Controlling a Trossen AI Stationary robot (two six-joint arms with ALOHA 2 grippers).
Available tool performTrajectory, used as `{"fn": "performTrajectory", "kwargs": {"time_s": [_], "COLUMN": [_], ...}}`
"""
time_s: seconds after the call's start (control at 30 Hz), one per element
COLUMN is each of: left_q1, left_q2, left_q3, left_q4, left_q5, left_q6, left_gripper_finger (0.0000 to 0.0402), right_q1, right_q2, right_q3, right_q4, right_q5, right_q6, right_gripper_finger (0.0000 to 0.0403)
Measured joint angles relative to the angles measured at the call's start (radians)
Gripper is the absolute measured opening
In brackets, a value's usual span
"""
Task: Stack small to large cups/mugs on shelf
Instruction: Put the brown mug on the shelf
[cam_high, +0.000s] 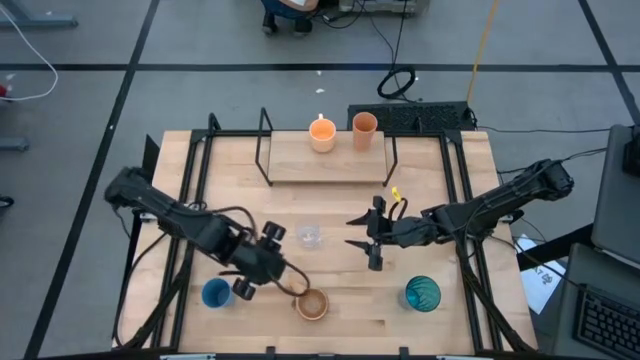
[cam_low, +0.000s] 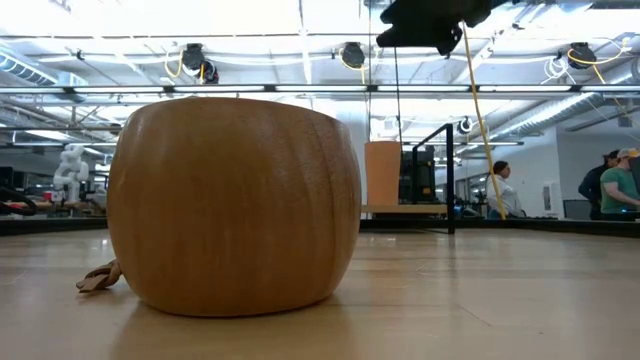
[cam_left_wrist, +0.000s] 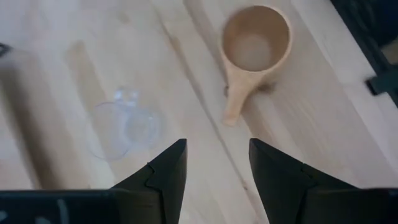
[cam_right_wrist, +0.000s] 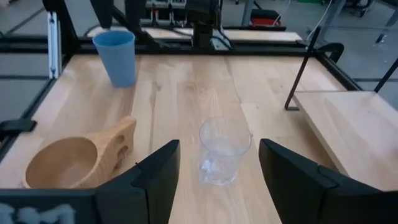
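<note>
Two orange cups (cam_high: 322, 133) (cam_high: 365, 131) stand on the shelf (cam_high: 300, 165) at the table's far side. The tiny clear cup (cam_high: 310, 236) stands upright at the table's middle. The tan handled mug (cam_high: 312, 303) stands upright near the front edge, between the blue cup (cam_high: 216, 293) and the teal ribbed tumbler (cam_high: 422, 293). My left gripper (cam_left_wrist: 214, 152) is open and empty above the table, just left of the mug (cam_left_wrist: 255, 50). My right gripper (cam_right_wrist: 214, 165) is open and empty, just right of the clear cup (cam_right_wrist: 222, 149).
The shelf's black rod legs (cam_high: 265, 150) stand on the tabletop behind the clear cup. Black frame rails (cam_high: 195, 190) run along the table's left and right sides. People stand in the room beyond the table (cam_low: 620, 180). Bare tabletop lies between the clear cup and the tumbler.
</note>
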Motion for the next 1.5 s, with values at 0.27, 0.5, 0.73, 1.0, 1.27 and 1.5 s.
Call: {"fn": "performTrajectory", "kwargs": {"time_s": [0.27, 0.5, 0.73, 1.0, 1.27, 1.5], "left_q1": [0.038, 0.039, 0.032, 0.02, 0.012, 0.01], "left_q2": [0.178, 0.281, 0.361, 0.392, 0.385, 0.385], "left_q3": [0.158, 0.17, 0.17, 0.17, 0.068, -0.015], "left_q4": [-0.099, -0.091, -0.093, -0.06, 0.038, 0.151], "left_q5": [0.052, 0.048, 0.064, 0.096, 0.073, 0.061], "left_q6": [0.098, 0.139, 0.134, 0.09, 0.043, 0.033], "left_gripper_finger": [0.0175, 0.0175, 0.0177, 0.022, 0.025, 0.025], "right_q1": [0.011, 0.011, 0.011, 0.011, 0.011, 0.011], "right_q2": [0.0, 0.0, 0.0, 0.0, 0.0, 0.0], "right_q3": [0.0, 0.0, 0.0, 0.0, 0.0, 0.0], "right_q4": [-0.015, -0.012, -0.014, -0.024, -0.032, -0.031], "right_q5": [-0.001, -0.001, -0.001, -0.002, -0.004, -0.004], "right_q6": [-0.003, -0.003, -0.003, -0.007, -0.005, -0.006], "right_gripper_finger": [0.021, 0.021, 0.021, 0.021, 0.021, 0.021]}}
